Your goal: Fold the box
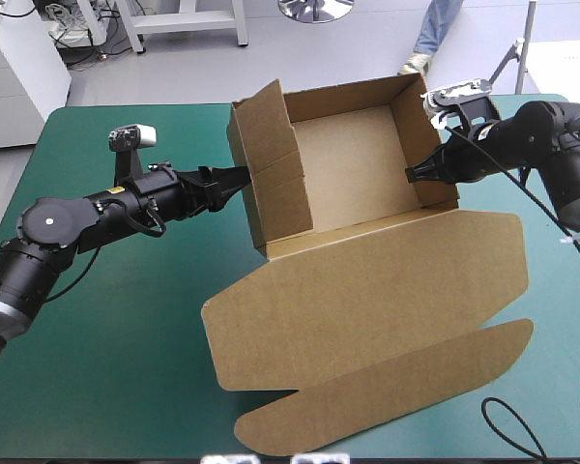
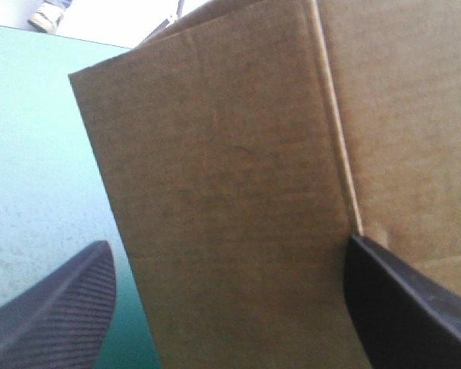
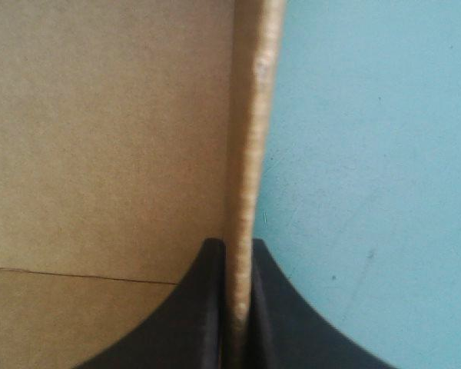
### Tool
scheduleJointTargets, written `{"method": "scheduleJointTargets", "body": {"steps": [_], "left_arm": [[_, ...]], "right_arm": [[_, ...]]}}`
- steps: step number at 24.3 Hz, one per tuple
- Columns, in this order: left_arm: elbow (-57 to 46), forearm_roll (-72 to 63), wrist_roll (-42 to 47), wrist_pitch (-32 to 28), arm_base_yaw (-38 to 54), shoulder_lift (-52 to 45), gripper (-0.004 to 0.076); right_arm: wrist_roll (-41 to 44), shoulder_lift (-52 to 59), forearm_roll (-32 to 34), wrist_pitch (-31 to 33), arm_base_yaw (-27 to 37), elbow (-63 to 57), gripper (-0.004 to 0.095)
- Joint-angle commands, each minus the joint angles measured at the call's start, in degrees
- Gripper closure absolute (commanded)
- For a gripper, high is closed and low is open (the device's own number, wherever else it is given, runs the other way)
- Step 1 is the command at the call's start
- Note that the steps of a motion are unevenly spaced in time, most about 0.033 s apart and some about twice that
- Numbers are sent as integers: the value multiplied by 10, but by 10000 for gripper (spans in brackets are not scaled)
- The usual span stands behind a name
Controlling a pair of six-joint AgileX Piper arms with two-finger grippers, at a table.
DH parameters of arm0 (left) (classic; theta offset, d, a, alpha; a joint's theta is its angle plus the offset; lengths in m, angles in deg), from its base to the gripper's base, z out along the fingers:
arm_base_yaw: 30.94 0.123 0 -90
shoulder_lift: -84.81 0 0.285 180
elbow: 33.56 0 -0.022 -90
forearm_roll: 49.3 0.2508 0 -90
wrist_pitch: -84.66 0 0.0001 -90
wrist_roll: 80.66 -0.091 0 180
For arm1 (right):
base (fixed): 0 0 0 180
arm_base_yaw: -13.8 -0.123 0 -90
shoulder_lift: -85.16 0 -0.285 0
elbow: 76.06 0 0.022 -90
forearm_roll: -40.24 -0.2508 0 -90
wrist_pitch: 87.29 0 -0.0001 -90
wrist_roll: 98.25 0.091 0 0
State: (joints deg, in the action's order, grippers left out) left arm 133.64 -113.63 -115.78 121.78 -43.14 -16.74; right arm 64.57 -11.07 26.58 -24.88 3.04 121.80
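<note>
The box (image 1: 353, 159) is found on the teal-green cover (image 1: 106, 338), toward the table's far edge and slightly right of centre. It is set up as an open tray, with four walls raised. The lid (image 1: 387, 280) sticks out above the cover toward the near edge, and its long tuck flap (image 1: 387, 391) is spread beyond it, close to that edge.

The left wall (image 1: 271, 184) is noted as not fully squared: its far portion is splayed outward.

The left gripper (image 1: 234, 184) is positioned at the outer face of the left wall. In the left wrist view its black fingers (image 2: 61, 315) are seen well apart, with brown board filling the space ahead of and between them (contact with the board cannot be confirmed from these views).

The right gripper (image 1: 413, 174) is placed at the right wall (image 1: 420, 145), near its midpoint. In the right wrist view the fingers are seen nearly together, with the wall's edge clamped between them, one finger inside the tray and one outside.
</note>
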Motion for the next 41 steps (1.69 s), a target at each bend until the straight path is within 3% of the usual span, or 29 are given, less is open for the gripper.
{"method": "scheduleJointTargets", "body": {"steps": [1,22,37,41], "left_arm": [[20,-47,4,-10,-3,-11,139],[20,-122,4,29,-3,-7,140],[20,-77,4,13,-3,12,140],[20,-80,18,35,-4,28,140]], "right_arm": [[-3,23,-22,-20,0,17,919],[-7,23,-4,-27,0,17,919],[-9,23,-5,-32,0,17,919],[-9,23,-7,-37,0,17,919]]}}
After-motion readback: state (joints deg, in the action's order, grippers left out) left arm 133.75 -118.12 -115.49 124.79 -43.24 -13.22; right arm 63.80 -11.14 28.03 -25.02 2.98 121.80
